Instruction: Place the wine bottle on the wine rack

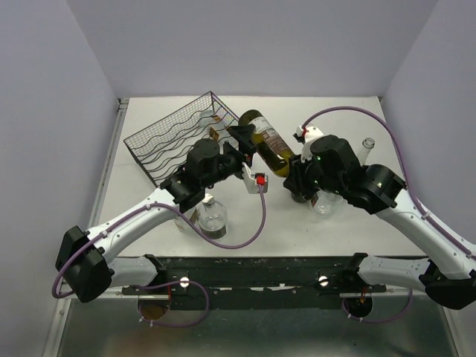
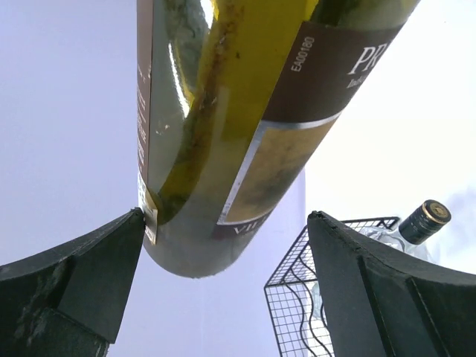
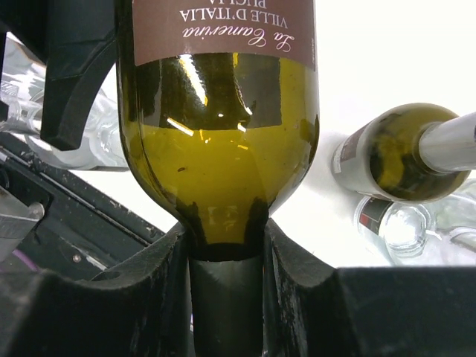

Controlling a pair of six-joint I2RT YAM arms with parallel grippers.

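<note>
The wine bottle [image 1: 266, 143] is olive green with a brown label and is held tilted above the table, base toward the black wire wine rack [image 1: 177, 137]. My right gripper [image 1: 291, 172] is shut on its neck; in the right wrist view [image 3: 227, 238] both jaws press the neck of the bottle [image 3: 223, 149]. My left gripper [image 1: 244, 143] is open beside the bottle's base. In the left wrist view [image 2: 227, 216] the base of the bottle [image 2: 223, 111] sits between the spread fingers [image 2: 74, 282], touching the left one. The rack [image 2: 297, 297] shows behind.
A black-capped bottle [image 2: 424, 221] lies in the rack. A clear bottle [image 1: 210, 216] stands under my left arm. Another clear bottle [image 1: 325, 201] and a tall one [image 1: 367, 149] stand by my right arm. Dark and clear bottles [image 3: 394, 152] show right of the held one.
</note>
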